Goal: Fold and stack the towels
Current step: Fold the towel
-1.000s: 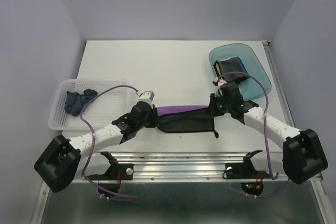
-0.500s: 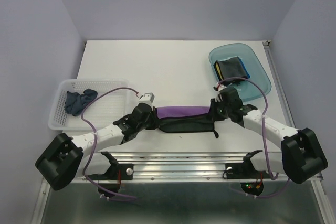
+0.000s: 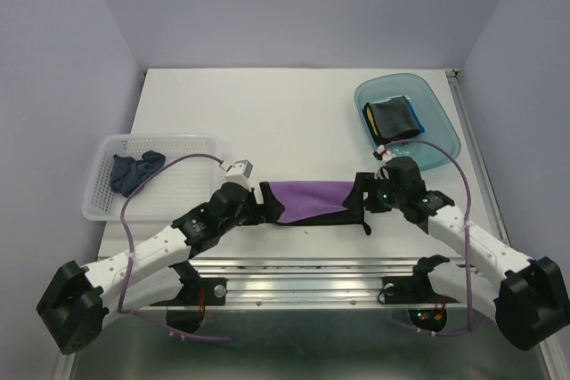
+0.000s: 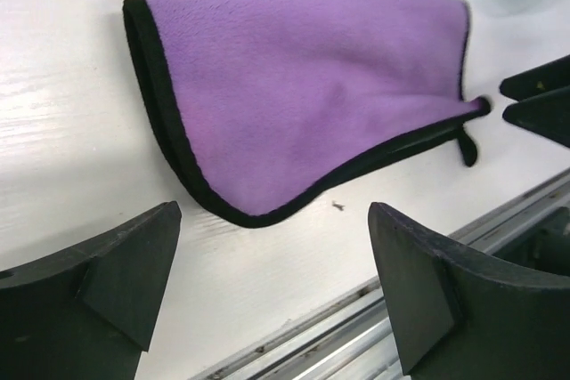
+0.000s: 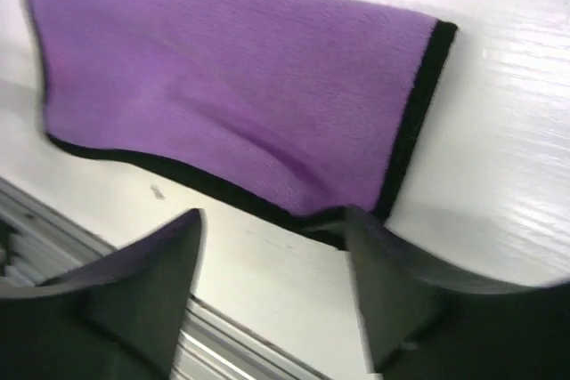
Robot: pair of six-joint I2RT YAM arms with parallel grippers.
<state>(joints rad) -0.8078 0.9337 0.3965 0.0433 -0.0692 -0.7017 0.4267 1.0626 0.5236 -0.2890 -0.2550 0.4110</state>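
A purple towel (image 3: 312,198) with black edging lies folded flat near the table's front edge, purple side up. My left gripper (image 3: 256,207) stands open at its left end, and in the left wrist view the towel (image 4: 303,104) lies just beyond the empty gap of the gripper (image 4: 272,264). My right gripper (image 3: 364,196) is open at the right end. Its view shows the towel (image 5: 232,86) ahead of the gripper (image 5: 272,264), with one finger (image 5: 392,282) at the towel's black corner. A dark folded towel (image 3: 393,117) rests in the teal tray (image 3: 443,141). A crumpled navy towel (image 3: 134,171) lies in the white basket (image 3: 191,177).
The metal rail (image 3: 312,266) runs along the table's near edge, just in front of the purple towel. The basket stands at the left edge and the tray at the back right. My right fingertips (image 4: 534,100) show at the right of the left wrist view.
Both grippers have opened and let go of the purple towel. It now lies folded with its purple face up, and both arms have drawn back slightly.
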